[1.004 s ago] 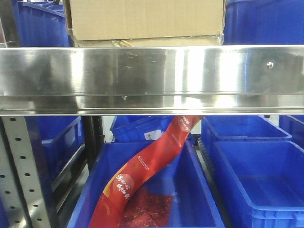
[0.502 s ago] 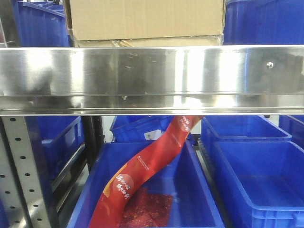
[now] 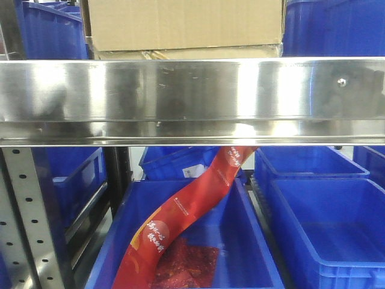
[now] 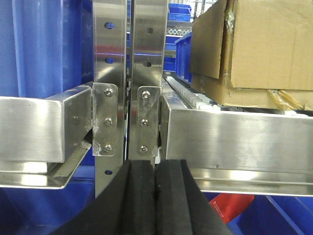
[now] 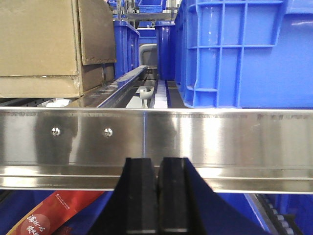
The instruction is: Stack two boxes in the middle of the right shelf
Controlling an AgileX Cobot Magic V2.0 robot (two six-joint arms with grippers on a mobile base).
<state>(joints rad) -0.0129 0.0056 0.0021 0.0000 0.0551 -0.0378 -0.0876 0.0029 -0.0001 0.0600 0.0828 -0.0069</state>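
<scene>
Front view: upper box [image 3: 183, 24] seated on lower box [image 3: 186, 53], only a thin strip of the lower one showing above the shelf [image 3: 192, 96] lip, top centre of frame. Blue bins [image 3: 48, 33] flanking the stack at upper left and upper right. Below the lip, more blue bins; red printed packet [image 3: 180, 217] slanting out of the centre one, lower middle.

Left wrist view: stack at upper right, both boxes resting on the shelf board, upper one overhanging a little at the near corner; wrinkled yellowish tape [image 4: 286, 100] at the lower box's edge, right side. Perforated uprights [image 4: 128, 73] centre. Left gripper [image 4: 155, 196] at bottom centre, pads pressed together, nothing between them, well clear of the boxes.

Right wrist view: stack at upper left, blue bin at upper right, bare roller track between. Right gripper [image 5: 157, 196] at bottom centre, pads pressed together, empty, in front of and below the shelf lip.

Judgement: stacking looks done, one box atop the other on the shelf. Nothing held. Left, at most: pulling both arms away.
</scene>
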